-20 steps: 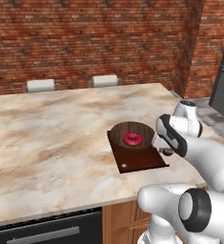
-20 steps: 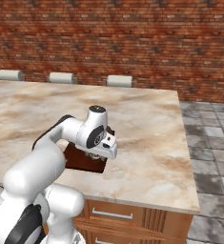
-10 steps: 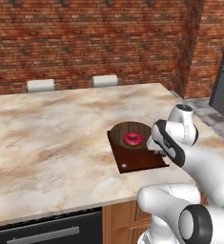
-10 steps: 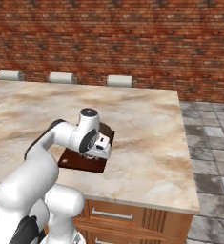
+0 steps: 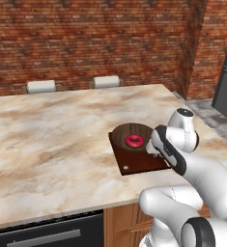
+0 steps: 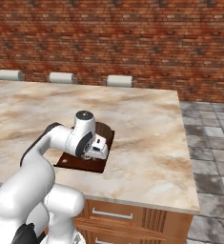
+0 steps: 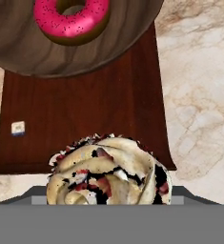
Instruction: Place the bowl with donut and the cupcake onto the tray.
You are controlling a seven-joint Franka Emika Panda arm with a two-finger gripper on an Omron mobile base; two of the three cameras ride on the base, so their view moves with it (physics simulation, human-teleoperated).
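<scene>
Hand view, cupcake [image 7: 108, 170] base cut off, bowl [image 7: 27, 47] partly cropped

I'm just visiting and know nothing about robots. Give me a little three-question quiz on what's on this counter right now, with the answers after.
1. True or false: the donut lies in the bowl.
2. Where does the bowl sit? A) fully on the marble counter, clear of the tray; B) on the far end of the tray, overhanging its edge; C) on a chair.
3. Fill in: in the hand view, the cream-topped item nearest the camera, over the tray's near edge, is the ____.

Key
1. True.
2. B.
3. The cupcake. It hides the fingertips, so a grip on it cannot be confirmed.
</scene>
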